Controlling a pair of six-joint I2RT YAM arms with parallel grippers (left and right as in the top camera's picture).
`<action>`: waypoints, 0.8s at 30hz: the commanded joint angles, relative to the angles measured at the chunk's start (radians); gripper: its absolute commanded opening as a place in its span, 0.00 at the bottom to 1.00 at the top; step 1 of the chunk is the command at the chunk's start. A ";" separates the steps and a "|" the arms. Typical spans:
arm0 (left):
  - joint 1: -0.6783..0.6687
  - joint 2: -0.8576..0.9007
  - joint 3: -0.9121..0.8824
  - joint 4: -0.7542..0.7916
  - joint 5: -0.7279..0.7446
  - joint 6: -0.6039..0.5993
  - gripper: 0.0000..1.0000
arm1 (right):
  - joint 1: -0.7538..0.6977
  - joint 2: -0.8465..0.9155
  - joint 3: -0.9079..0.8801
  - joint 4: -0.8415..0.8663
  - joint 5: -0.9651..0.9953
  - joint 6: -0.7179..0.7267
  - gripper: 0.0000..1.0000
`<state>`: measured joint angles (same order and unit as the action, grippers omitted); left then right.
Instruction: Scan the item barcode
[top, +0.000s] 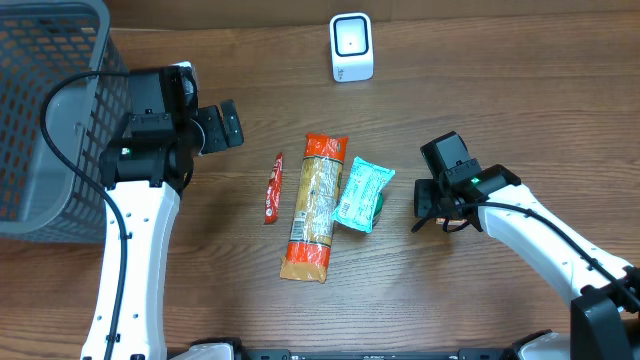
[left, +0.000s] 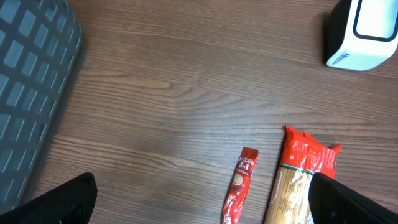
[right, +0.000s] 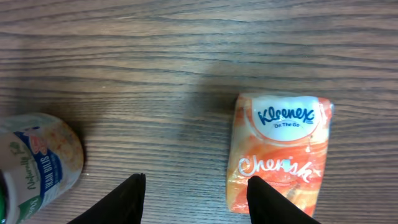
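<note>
A white barcode scanner (top: 351, 47) stands at the back of the table, and shows in the left wrist view's top right corner (left: 364, 34). Three items lie mid-table: a long pasta pack (top: 315, 205) with red ends, a thin red sachet (top: 273, 187) to its left, and a teal packet (top: 362, 194) to its right. My left gripper (top: 222, 127) hovers wide open, to the left of the sachet (left: 241, 186) and pasta pack (left: 298, 180). My right gripper (top: 425, 205) is open just right of the teal packet, holding nothing. Its wrist view shows an orange Kleenex pack (right: 283, 143) partly behind one finger.
A grey mesh basket (top: 40, 110) fills the far left, and its wall shows in the left wrist view (left: 31, 81). A round labelled container (right: 37, 162) sits at the left edge of the right wrist view. Bare wood lies between the scanner and the items.
</note>
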<state>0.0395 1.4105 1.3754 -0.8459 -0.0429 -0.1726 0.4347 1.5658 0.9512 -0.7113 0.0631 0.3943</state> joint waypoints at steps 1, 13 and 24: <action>0.000 0.005 0.005 0.001 -0.013 0.013 1.00 | 0.016 0.008 0.015 -0.005 0.084 0.029 0.55; 0.000 0.005 0.005 0.001 -0.013 0.013 1.00 | 0.115 0.048 0.015 -0.003 0.296 0.029 0.47; 0.000 0.005 0.005 0.001 -0.013 0.013 1.00 | 0.115 0.154 0.015 0.037 0.366 0.029 0.40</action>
<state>0.0395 1.4105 1.3750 -0.8459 -0.0429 -0.1726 0.5480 1.6985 0.9512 -0.6800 0.3801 0.4183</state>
